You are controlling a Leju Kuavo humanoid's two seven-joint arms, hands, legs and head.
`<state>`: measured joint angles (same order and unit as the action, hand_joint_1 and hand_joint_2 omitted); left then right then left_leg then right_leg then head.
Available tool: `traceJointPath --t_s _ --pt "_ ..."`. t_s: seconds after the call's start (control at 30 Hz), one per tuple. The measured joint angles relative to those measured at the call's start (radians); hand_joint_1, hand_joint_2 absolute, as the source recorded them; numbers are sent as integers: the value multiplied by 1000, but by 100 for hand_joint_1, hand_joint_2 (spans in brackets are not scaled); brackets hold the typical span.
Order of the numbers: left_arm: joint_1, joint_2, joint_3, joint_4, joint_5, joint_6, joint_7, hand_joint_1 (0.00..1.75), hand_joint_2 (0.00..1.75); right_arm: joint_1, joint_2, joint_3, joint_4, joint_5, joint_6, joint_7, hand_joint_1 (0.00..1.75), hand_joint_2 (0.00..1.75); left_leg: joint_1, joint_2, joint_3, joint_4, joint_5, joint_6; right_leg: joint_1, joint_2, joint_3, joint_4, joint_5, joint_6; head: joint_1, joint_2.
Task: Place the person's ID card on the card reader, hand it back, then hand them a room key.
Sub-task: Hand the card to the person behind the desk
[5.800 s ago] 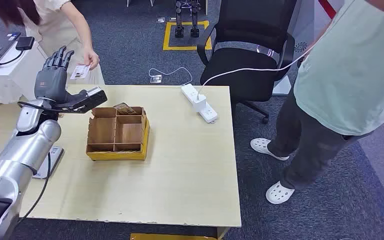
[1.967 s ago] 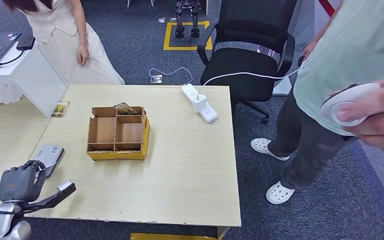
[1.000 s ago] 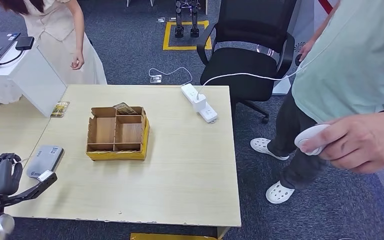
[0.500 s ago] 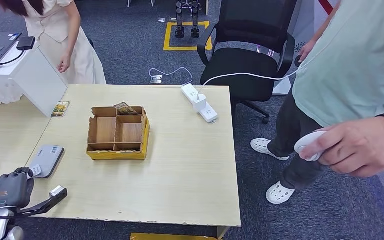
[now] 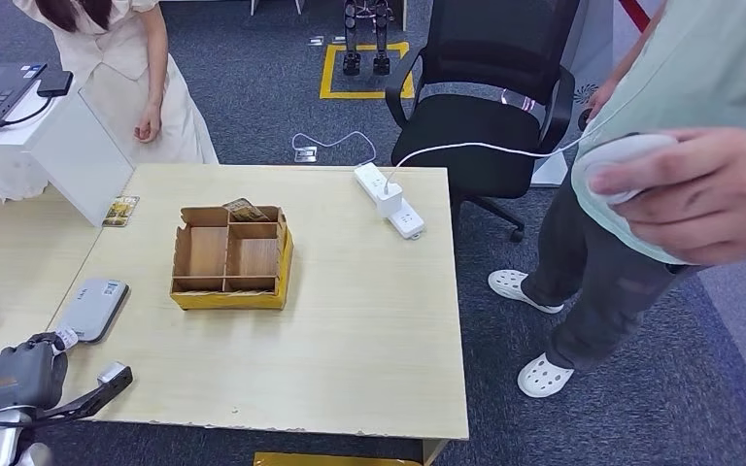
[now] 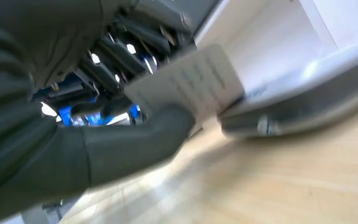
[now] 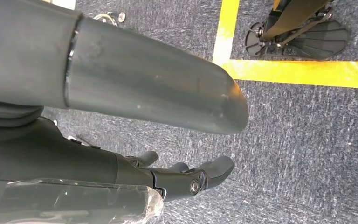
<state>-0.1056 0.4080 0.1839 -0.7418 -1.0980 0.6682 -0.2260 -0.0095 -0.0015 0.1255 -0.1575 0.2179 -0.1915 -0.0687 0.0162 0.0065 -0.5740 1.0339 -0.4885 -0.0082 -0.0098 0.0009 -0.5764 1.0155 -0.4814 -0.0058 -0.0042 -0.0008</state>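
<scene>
1. The left robot hand [image 5: 21, 376] sits low at the near left corner of the tabletop [image 5: 350, 330], its arm cut off by the picture's edge.
2. It pinches the ID card [image 6: 189, 84] between thumb and fingers; in the head view just a small white corner of the card [image 5: 66, 337] pokes out past the hand.
3. The card's print is blurred and cannot be read.
4. The card's free end lies at the near edge of the grey card reader [image 5: 92, 308]; whether it touches the reader's top is hard to tell.
5. The right robot hand [image 7: 186, 179] hangs over grey carpet with fingers loosely curled and holding nothing; the thumb hides part of it.
6. A wooden compartment box [image 5: 230, 256] stands to the right of the reader, something brownish at its far rim, too small to identify.
7. A person's hand [image 5: 699, 194] close to the camera grips a white rounded object, partly covered by the fingers.
</scene>
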Motion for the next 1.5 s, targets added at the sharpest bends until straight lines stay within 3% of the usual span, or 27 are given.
traceJointPath --t_s 0.1,0.3,0.57,0.87,1.07,1.37,1.5 --pt "-3 -12 3 -40 192 -26 -88 175 175 0 0 0 0 5 0 6 0 0 0 0 0 0 1 0 0 0 0 0 0 0 0 0" --pt "-47 -19 3 -144 328 -88 -99 175 175 0 0 0 0 19 2 14 0 0 1 0 -1 0 2 0 0 0 -1 0 2 -1 0 0" --pt "-284 8 -24 -155 310 -124 -58 175 175 -5 0 2 0 44 17 17 0 0 1 -1 -2 1 4 -1 1 -1 -2 0 3 -2 0 0" --pt "-519 -1 -128 -33 241 -112 -6 175 175 -8 2 12 -1 69 21 27 0 0 1 -1 -3 1 4 -1 1 -1 -3 0 4 -2 0 0" --pt "-623 -28 -192 24 207 -111 26 175 175 -9 2 19 -1 76 25 27 0 0 1 -1 -3 1 4 -1 1 0 -3 0 4 -2 0 0" --pt "-716 -65 -250 82 184 -91 57 175 175 -13 4 20 -2 78 26 20 0 0 1 0 -3 1 4 -1 1 0 -4 0 4 -2 0 0" --pt "-727 -70 -259 97 212 -90 41 0 175 -13 7 20 -2 78 26 20 0 0 1 0 -3 1 4 -1 1 1 -4 0 4 -2 0 0"
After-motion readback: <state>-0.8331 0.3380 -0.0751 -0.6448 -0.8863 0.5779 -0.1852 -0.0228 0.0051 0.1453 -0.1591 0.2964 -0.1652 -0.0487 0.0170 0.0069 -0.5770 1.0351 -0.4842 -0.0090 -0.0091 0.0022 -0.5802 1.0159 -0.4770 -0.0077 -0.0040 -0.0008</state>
